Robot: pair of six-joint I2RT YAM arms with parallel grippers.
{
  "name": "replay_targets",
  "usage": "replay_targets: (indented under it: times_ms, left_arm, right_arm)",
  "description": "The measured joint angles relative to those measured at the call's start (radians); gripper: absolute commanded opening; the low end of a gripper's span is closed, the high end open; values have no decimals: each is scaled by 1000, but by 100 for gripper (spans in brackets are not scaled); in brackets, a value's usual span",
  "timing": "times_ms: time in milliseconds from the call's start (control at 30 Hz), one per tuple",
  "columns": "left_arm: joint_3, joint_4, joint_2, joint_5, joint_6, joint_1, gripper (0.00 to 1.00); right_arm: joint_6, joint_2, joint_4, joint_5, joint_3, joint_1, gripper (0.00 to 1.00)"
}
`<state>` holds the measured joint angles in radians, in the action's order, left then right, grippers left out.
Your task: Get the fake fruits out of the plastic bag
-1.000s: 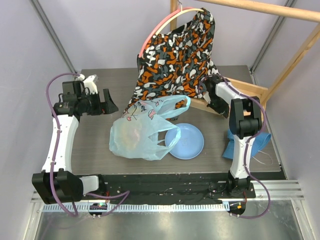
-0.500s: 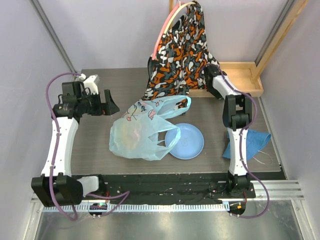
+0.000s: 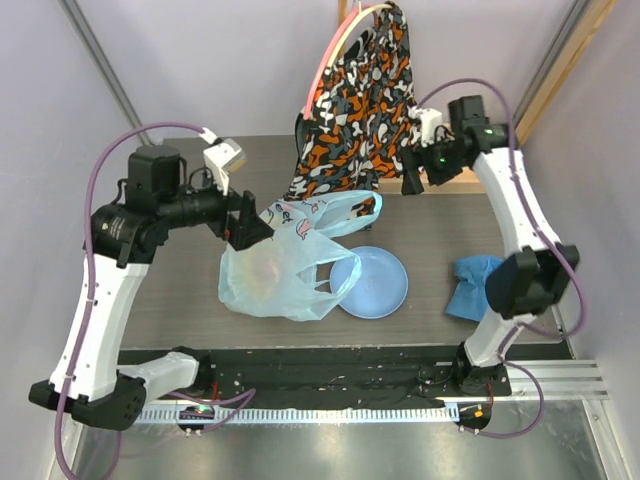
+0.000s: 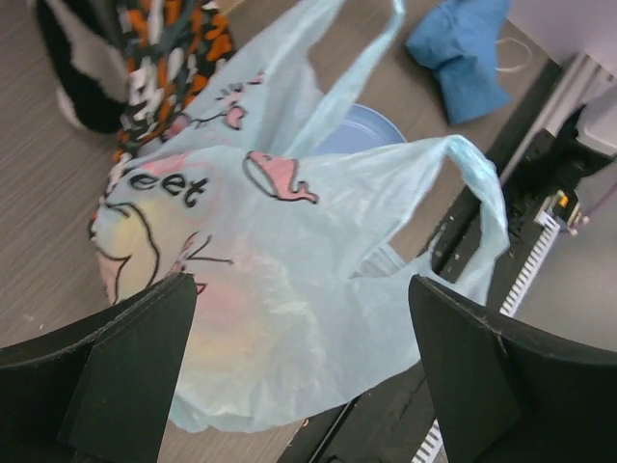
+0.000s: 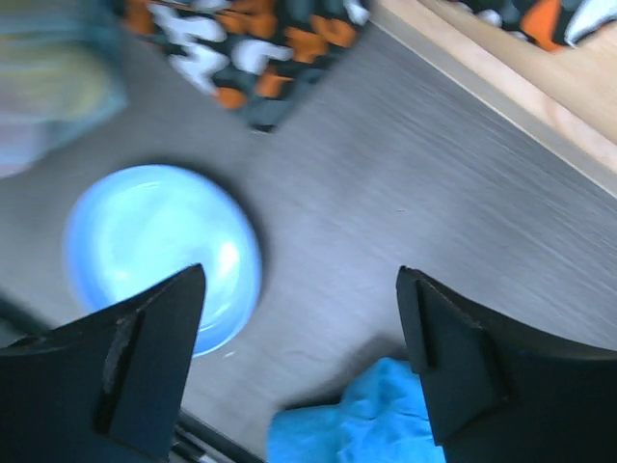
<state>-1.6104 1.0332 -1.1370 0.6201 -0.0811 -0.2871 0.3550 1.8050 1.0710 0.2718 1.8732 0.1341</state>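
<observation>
The plastic bag [image 3: 275, 268] lies crumpled on the dark table, light blue with pink prints and two loop handles. Soft yellow and pink shapes, the fake fruits [image 3: 260, 270], show only dimly through its film. My left gripper [image 3: 246, 226] hovers open at the bag's upper left edge. In the left wrist view the bag [image 4: 289, 241] fills the space between the spread fingers of the left gripper [image 4: 299, 289], and the fruits [image 4: 183, 280] are a blur behind the plastic. My right gripper [image 3: 415, 182] is raised at the back right, open and empty, far from the bag [image 5: 48, 87]; it [image 5: 301, 280] looks down on the table, with the plate and the blue cloth in view.
A round pale-blue plate [image 3: 372, 282] sits right of the bag. A blue cloth [image 3: 472, 288] lies at the right edge. A patterned garment [image 3: 355, 100] hangs from a pink hanger at the back, beside a wooden tray [image 3: 458, 183].
The right arm lifted away from the wooden tray and its gripper opened. The left arm swung right, bringing its open gripper up to the bag.
</observation>
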Motion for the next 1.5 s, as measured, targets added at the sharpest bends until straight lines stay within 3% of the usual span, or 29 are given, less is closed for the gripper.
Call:
replay_targets:
  times_ms: [233,433,767,1033,1400,1500]
  left_arm:
    - [-21,60,-80,-4,-52,-259,93]
    - [-48,84,-202,-31,-109,-513,93]
    - [43,5,-193,-64,-54,-551,96]
    - [15,-17,-280,-64,-49,-585,100]
    - [-42,-50,-451,-126,-24,-683,99]
    - [-42,-46,-447,-177,-24,-696,93]
  right_arm:
    - [-58,-242,55,364,-106,-55,95]
    - [-130,-343,60,521,-250,-34,95]
    - [-284,-394,-53,622,-289,-21,95]
    - [-321,-356,-117,616,-287,10,94]
    - [-332,-208,-165,533,-267,44,88]
    - [-320,-210,-166,524,-286,59,82]
